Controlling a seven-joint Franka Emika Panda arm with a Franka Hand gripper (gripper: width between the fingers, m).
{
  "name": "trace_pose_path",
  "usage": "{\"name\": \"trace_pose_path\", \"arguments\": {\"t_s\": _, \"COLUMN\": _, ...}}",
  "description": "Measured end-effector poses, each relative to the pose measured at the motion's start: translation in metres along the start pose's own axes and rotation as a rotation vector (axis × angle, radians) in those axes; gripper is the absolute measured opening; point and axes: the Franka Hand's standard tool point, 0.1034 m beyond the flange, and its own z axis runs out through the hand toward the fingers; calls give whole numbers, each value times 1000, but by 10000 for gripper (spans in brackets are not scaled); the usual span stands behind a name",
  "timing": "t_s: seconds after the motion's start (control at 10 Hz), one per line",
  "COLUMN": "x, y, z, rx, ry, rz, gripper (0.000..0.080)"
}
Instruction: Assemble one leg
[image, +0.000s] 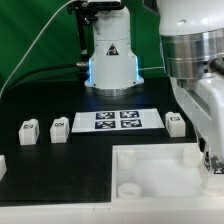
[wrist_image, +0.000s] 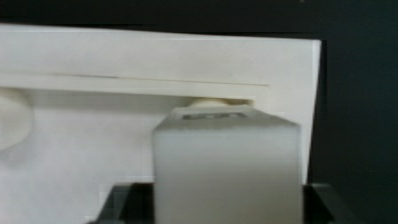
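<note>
Our gripper (wrist_image: 222, 208) is pinching the leg (wrist_image: 224, 160). In the wrist view its two dark fingers (wrist_image: 132, 206) sit tight on both sides of the white block. The jaws are open only as wide as the leg. The leg stands straight between them. Just past its far end we see a small round shape (wrist_image: 214, 101) on the white panel (wrist_image: 107, 60). We cannot tell if the leg touches it.

In the exterior view the gripper (image: 212, 160) is low down at the exterior view's right edge, over the right side of the panel (image: 150, 178). The big white arm (image: 195, 60) hides most of it, so we cannot see the held leg well from there.

The panel lies flat on the black table (image: 40, 100), at the near side. Behind it lies the marker board (image: 117, 120) with four tags.

Three more legs stand on the table, and each shows a black-and-white tag. The first spare leg (image: 28, 131) and the second spare leg (image: 58, 127) are near each other, on the exterior view's left of the marker board. The third spare leg (image: 176, 123) is just beside the board on the exterior view's right.

The robot base (image: 110, 55) stands behind the board and glows a little blue. A green curtain (image: 25, 30) hangs at the back.
</note>
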Motion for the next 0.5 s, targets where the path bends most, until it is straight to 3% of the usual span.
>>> {"name": "trace_pose_path", "arguments": {"t_s": 0.2, "x": 0, "y": 0, "z": 1, "rx": -1, "ry": 1, "rz": -77, "gripper": 292}}
{"name": "trace_pose_path", "arguments": {"t_s": 0.3, "x": -1, "y": 1, "z": 1, "rx": -2, "ry": 1, "rz": -79, "gripper": 485}}
{"name": "trace_pose_path", "arguments": {"t_s": 0.4, "x": -3, "y": 0, "z": 0, "rx": -7, "ry": 19, "rz": -259, "gripper": 595}}
{"name": "trace_pose_path", "arguments": {"t_s": 0.5, "x": -6, "y": -2, "z": -2, "rx": -5, "ry": 35, "rz": -448, "gripper": 595}}
